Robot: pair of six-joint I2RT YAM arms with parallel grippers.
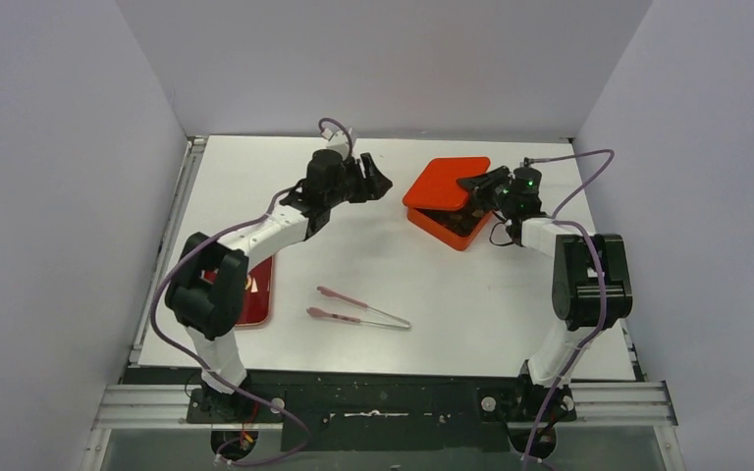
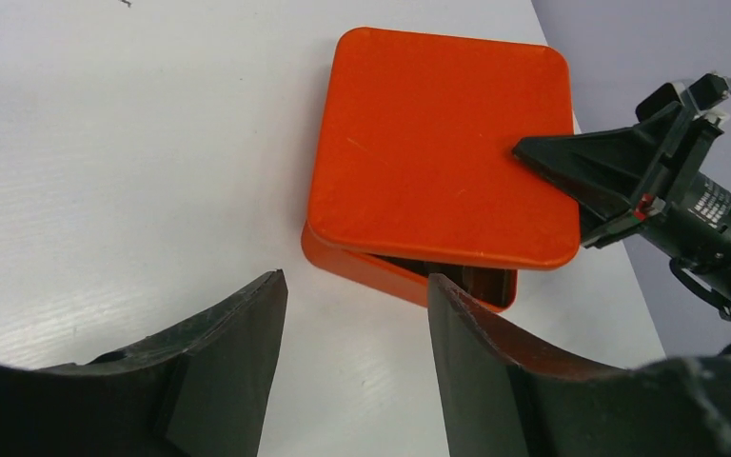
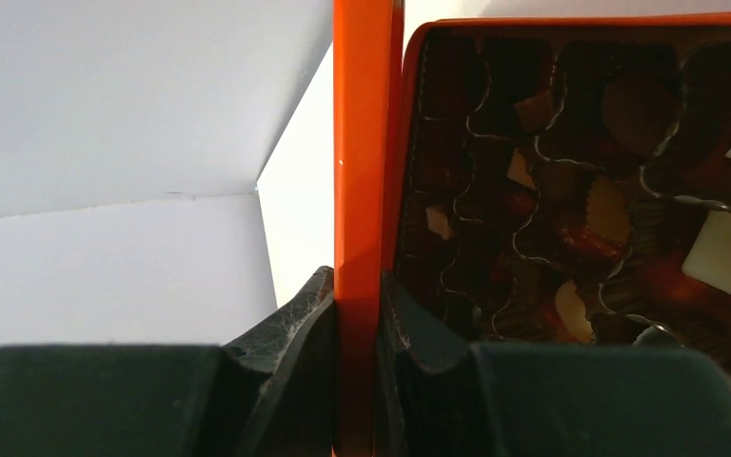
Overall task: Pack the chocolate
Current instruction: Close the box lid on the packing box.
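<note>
Inside the orange box [image 1: 449,228], in the moulded cells of its insert: dark and pale pieces of the chocolate [image 3: 609,211]. Over the box, shifted off square and lifted from the rim at 1 side: the flat orange lid [image 1: 444,180]. At the box's right side, on the lid's edge: the right gripper [image 3: 357,286], pressed together, pinching that edge between its 2 fingers. Left of the box, apart from it: the left gripper [image 2: 354,281], spread, nothing between the jaws. Nearer the arm bases than the box, flat on the table [image 1: 471,314]: pink tongs [image 1: 358,310].
</note>
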